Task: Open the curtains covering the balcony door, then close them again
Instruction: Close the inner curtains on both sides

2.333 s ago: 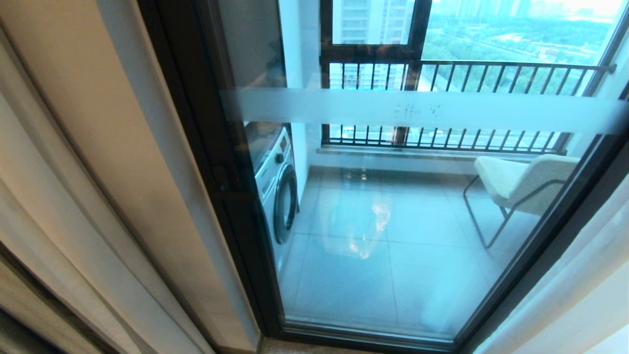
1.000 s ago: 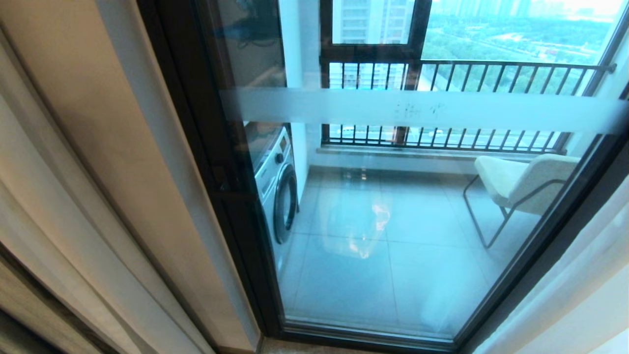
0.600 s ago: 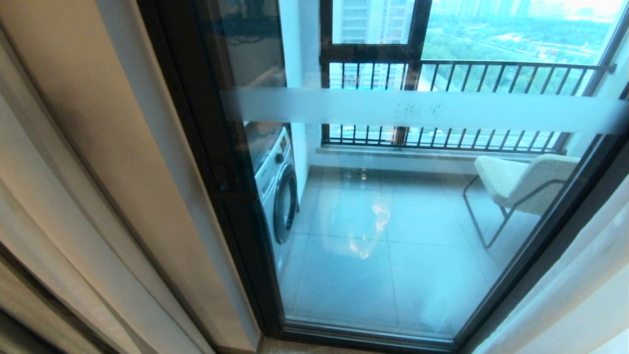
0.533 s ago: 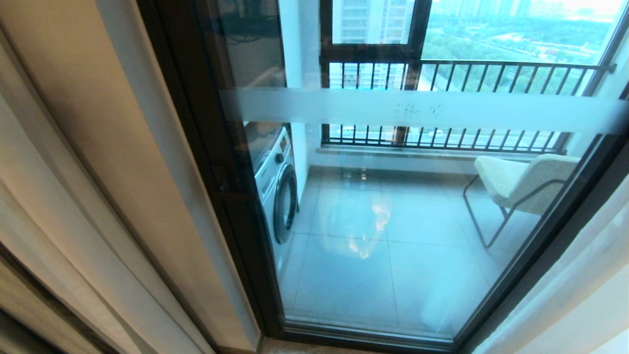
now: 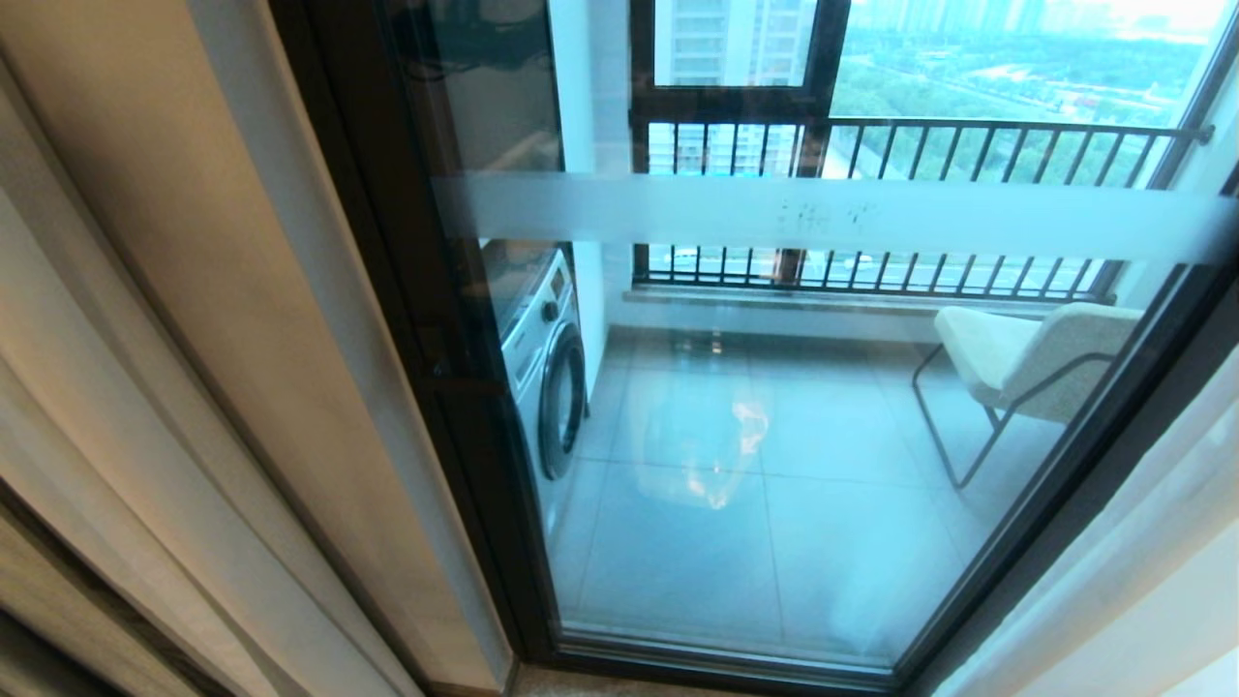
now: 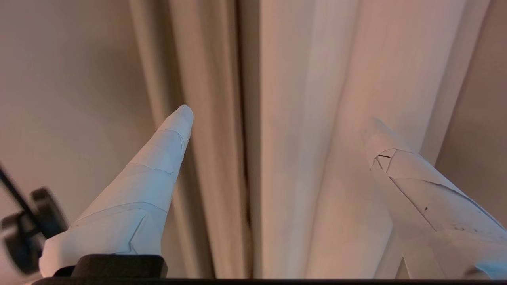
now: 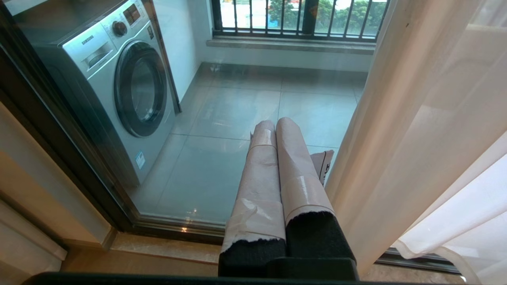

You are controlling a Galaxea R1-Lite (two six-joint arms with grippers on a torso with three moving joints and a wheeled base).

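The curtains stand drawn apart: cream folds bunch at the left (image 5: 194,339) and a sheer white panel hangs at the right (image 5: 1142,581). Between them the balcony door (image 5: 774,436) shows its glass, dark frame and frosted band. Neither gripper shows in the head view. In the left wrist view my left gripper (image 6: 277,120) is open, its taped fingers (image 6: 158,158) spread wide before the beige curtain folds (image 6: 317,79), with nothing gripped. My right gripper (image 7: 276,122) is shut and empty, low before the door glass (image 7: 222,158), beside the right curtain (image 7: 416,118).
Behind the glass a washing machine (image 5: 547,378) stands at the left, a pale chair (image 5: 1026,358) at the right, and the black railing (image 5: 920,145) at the back. The door's bottom track (image 7: 178,229) and a stone sill run along the floor.
A dark reflection in the upper left of the glass has shifted. Curtains and door look the same in the head view.
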